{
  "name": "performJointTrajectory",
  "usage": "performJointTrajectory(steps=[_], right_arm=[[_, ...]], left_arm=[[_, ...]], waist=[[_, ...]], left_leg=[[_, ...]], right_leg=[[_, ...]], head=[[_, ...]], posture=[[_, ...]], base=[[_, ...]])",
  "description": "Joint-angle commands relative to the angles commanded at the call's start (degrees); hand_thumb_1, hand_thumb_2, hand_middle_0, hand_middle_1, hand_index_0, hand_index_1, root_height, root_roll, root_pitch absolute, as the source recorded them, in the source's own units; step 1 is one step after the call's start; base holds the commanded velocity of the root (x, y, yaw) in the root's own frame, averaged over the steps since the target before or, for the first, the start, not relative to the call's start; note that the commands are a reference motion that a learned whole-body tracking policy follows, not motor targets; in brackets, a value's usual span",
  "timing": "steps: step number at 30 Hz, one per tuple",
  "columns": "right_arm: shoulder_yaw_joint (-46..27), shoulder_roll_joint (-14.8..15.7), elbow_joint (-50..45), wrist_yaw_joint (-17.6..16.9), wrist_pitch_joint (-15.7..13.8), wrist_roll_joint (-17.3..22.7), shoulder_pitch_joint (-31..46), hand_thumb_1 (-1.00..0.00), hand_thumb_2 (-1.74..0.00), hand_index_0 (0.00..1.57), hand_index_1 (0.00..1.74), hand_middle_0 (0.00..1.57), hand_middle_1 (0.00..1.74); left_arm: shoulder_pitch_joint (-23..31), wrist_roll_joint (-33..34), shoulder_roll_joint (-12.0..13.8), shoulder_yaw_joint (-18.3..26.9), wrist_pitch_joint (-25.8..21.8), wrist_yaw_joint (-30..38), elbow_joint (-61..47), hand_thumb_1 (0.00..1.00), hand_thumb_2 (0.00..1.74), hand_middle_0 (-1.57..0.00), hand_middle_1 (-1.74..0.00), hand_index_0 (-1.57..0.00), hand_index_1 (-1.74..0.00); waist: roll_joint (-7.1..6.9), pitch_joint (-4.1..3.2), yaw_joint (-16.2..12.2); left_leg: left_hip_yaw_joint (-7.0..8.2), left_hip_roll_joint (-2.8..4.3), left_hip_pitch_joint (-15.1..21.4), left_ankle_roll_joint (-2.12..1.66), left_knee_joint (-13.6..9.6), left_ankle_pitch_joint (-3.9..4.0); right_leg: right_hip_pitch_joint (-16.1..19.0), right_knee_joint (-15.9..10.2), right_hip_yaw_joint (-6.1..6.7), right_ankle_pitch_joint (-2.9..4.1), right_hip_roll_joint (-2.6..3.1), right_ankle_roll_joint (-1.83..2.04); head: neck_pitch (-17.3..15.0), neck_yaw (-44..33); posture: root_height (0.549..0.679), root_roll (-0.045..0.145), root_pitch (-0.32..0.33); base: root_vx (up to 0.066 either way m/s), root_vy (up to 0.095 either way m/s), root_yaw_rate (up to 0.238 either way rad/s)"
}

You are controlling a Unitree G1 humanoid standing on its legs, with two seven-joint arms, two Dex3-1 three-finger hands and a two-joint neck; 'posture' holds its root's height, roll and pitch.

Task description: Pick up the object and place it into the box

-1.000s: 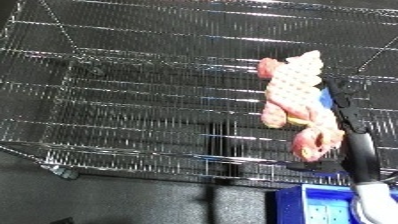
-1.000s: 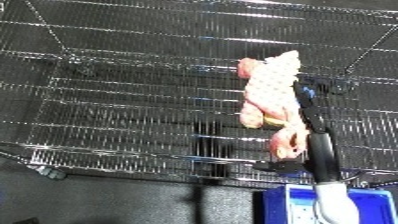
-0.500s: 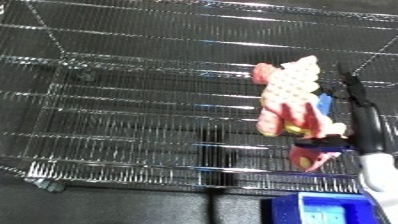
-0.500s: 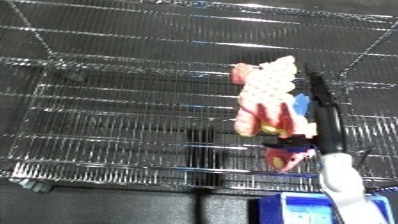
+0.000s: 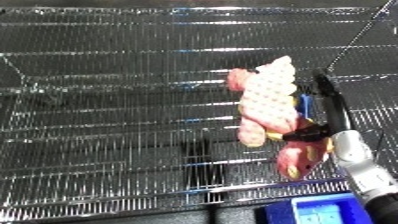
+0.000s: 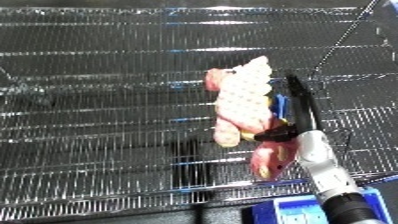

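Silver wire mesh of a large metal bin (image 5: 107, 130) fills the background, its floor and walls gridded. Left of the fingers, a pink and cream plush toy with a dotted cream belly (image 5: 268, 102) lies on the bin's floor, slightly tilted. Robot's right hand (image 5: 322, 107), black, is open around the toy's right side: long fingers (image 5: 327, 95) extended along it, thumb (image 5: 306, 133) reaching over the toy's neck. Below, a blue object (image 5: 315, 211) is partly visible.
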Motion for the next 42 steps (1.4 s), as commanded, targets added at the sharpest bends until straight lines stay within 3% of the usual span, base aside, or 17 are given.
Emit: performJointTrajectory(steps=[9,17,27,36,42], right_arm=[[4.29,0.52,9.24,3.37,0.83,-0.03,-3.94,0.0,0.0,0.0,0.0,0.0,0.0],[3.32,2.94,9.15,4.19,0.95,1.29,-1.02,-0.4,-0.7,0.63,0.7,0.63,0.7],[2.6,4.98,6.59,2.8,0.57,0.73,1.15,-0.9,-1.57,1.41,1.57,1.41,1.57],[1.22,5.25,4.87,2.21,0.38,0.63,3.4,-0.9,-1.57,1.41,1.57,1.41,1.57],[-2.18,5.2,-2.8,0.08,-1.27,1.25,7.62,-0.9,-1.57,1.41,1.57,1.41,1.57]], left_arm=[[-0.01,-0.52,-0.01,-1.43,0.21,-0.5,0.07,1.0,1.74,-1.57,-1.74,-1.57,-1.74],[-0.08,-0.26,-0.56,-0.28,-0.02,0.22,0.86,1.0,1.74,-1.57,-1.74,-1.57,-1.74],[0.15,-0.32,-0.6,0.87,-0.56,0.53,2.18,1.0,1.74,-1.57,-1.74,-1.57,-1.74],[-0.07,0.05,-0.38,1.36,-0.1,0.08,2.78,1.0,1.74,-1.57,-1.74,-1.57,-1.74],[-0.5,0.49,-0.56,2.11,0.12,0.27,3.46,1.0,1.74,-1.57,-1.74,-1.57,-1.74]], waist=[[1.01,0.0,0.35],[0.45,0.0,0.26],[-0.51,0.0,0.1],[-0.99,0.0,0.08],[-1.61,0.0,-0.55]], left_leg=[[0.0,0.02,-1.35,-0.22,-0.06,0.09],[0.12,0.69,-0.61,-0.32,-0.55,-0.17],[0.06,1.18,0.3,-0.44,-0.61,-0.27],[-0.46,1.18,0.4,-0.32,0.42,-0.28],[-0.35,1.36,1.67,-0.15,0.25,-0.33]], right_leg=[[-1.26,0.22,-0.02,-0.33,-0.09,-0.15],[0.02,-0.53,-0.53,-0.62,0.19,-0.08],[1.34,-0.87,-0.79,-0.33,0.3,-0.09],[1.82,0.01,-0.9,0.03,0.26,-0.05],[3.43,-0.32,-0.97,0.02,0.19,0.02]], head=[[-0.42,0.17],[-1.06,-1.81],[-1.25,-1.55],[-1.75,-0.88],[-1.66,-0.3]], posture=[[0.611,0.066,-0.021],[0.614,0.059,-0.023],[0.615,0.054,-0.04],[0.612,0.052,-0.063],[0.613,0.051,-0.083]], base=[[0.003,-0.002,0.003],[0.002,-0.017,-0.007],[-0.012,-0.009,-0.002],[-0.027,-0.008,0.029],[-0.03,-0.005,0.005]])
